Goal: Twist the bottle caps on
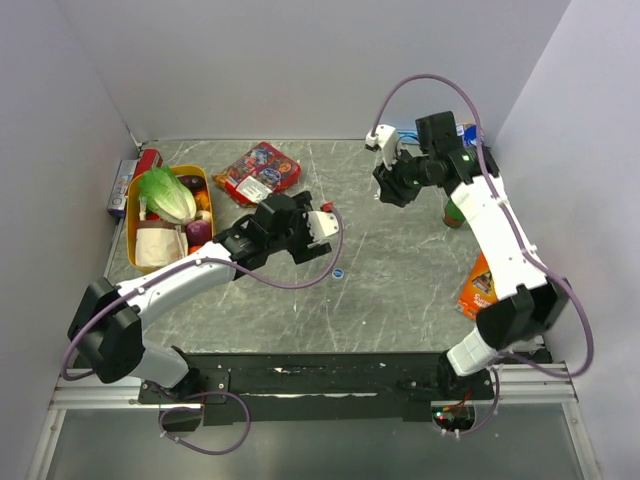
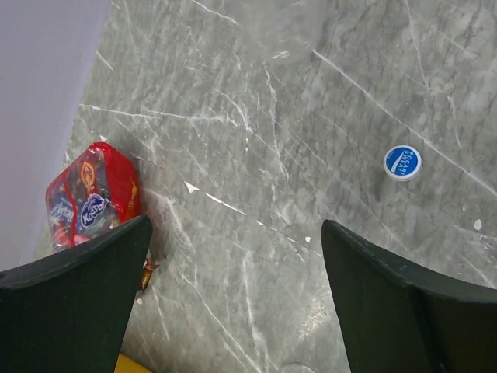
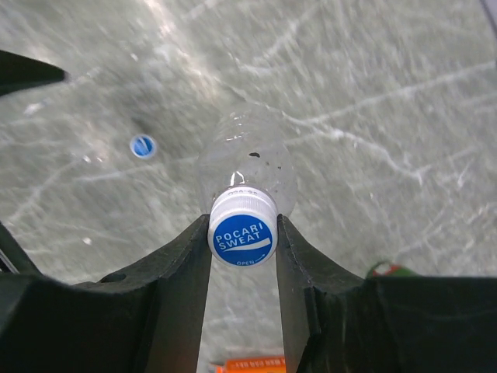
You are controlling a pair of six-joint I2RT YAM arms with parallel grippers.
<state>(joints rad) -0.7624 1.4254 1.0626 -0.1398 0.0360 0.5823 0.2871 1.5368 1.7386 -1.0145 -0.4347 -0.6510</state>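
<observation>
Jaws on your right gripper [image 3: 242, 223] are clenched on the bottle cap [image 3: 242, 239] atop the clear bottle [image 3: 248, 167] toward the worktop's [image 1: 400, 290] far right edge — left gripper [image 2: 234, 227] gapes empty — so pinch that light, likely slick loose cap [image 2: 402, 162] mid-worktop by its rim.

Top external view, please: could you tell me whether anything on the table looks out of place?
One loose blue cap lies alone on the table, not on a bottle; the open left gripper holds nothing. The other cap sits on the clear bottle, gripped by the right gripper. Nothing looks spilled.
</observation>
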